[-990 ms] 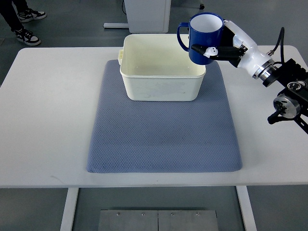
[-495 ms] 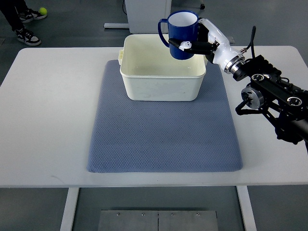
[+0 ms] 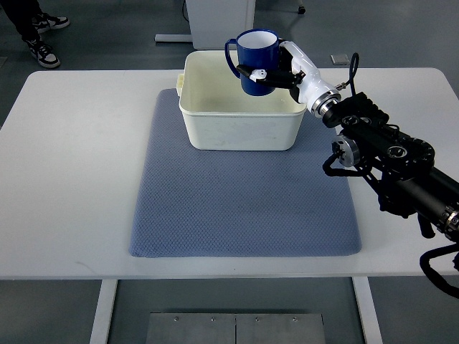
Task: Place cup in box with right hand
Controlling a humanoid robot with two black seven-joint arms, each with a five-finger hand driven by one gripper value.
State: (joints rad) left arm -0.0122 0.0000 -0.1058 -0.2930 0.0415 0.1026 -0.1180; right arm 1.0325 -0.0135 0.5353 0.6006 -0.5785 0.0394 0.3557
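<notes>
A blue cup (image 3: 255, 59) with a white inside and its handle to the left hangs upright over the open cream box (image 3: 215, 125). My right hand (image 3: 280, 68) is shut on the cup's right side, its white fingers and black thumb wrapped round the wall. The cup's base sits at about the level of the box's rim, over the right half of the box. My right arm (image 3: 387, 161) reaches in from the right edge across the table. The box stands at the far end of a blue-grey mat (image 3: 244, 208). The left arm does not show.
The mat lies on a white table (image 3: 72, 179). Beyond the table's far edge a white cabinet base (image 3: 215, 21) stands on the grey floor, and a person's shoes (image 3: 39, 50) show at the top left corner.
My right hand has carried the cup leftward and a little lower, from beyond the box's right rim to above its inside. More of the right arm has come into view over the table.
</notes>
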